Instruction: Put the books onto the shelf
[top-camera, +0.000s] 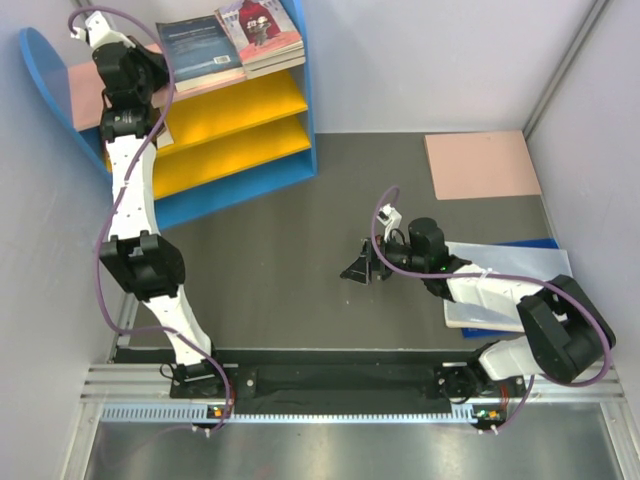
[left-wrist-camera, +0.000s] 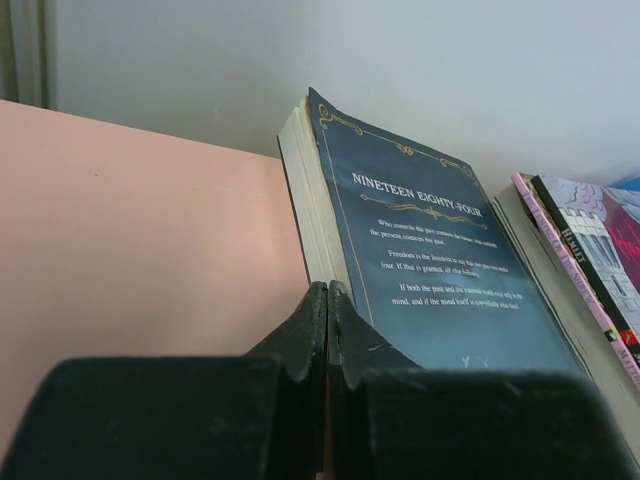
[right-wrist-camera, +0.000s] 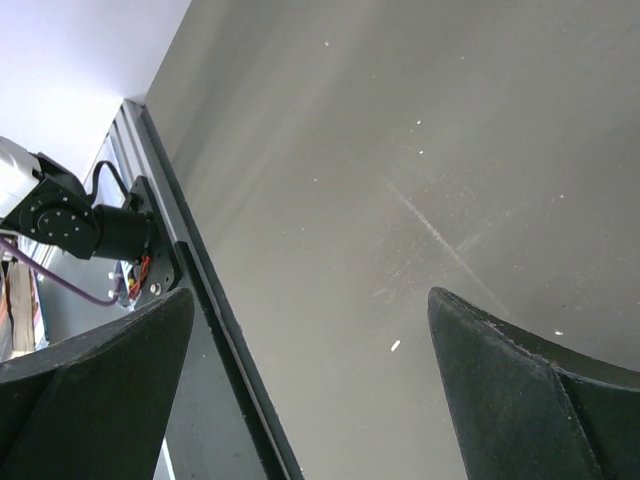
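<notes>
The shelf (top-camera: 240, 105) stands at the back left, with blue sides, a pink top board (left-wrist-camera: 130, 250) and yellow lower boards. On the pink top lie a navy blue book (top-camera: 200, 52) (left-wrist-camera: 440, 270) and, to its right, a stack of books (top-camera: 262, 35) (left-wrist-camera: 580, 260) with a red-white cover uppermost. My left gripper (top-camera: 160, 70) (left-wrist-camera: 327, 290) is shut and holds nothing. Its tips rest on the pink board at the navy book's near left corner. My right gripper (top-camera: 362, 268) (right-wrist-camera: 310, 350) hangs open over the grey table, nothing between its fingers (right-wrist-camera: 530, 390).
A flat pink board (top-camera: 483, 165) lies at the back right of the table. A pale blue-white pad (top-camera: 500, 295) lies under my right arm near the right wall. White walls close in the left, back and right sides. The left arm's base (right-wrist-camera: 70, 225) shows in the right wrist view.
</notes>
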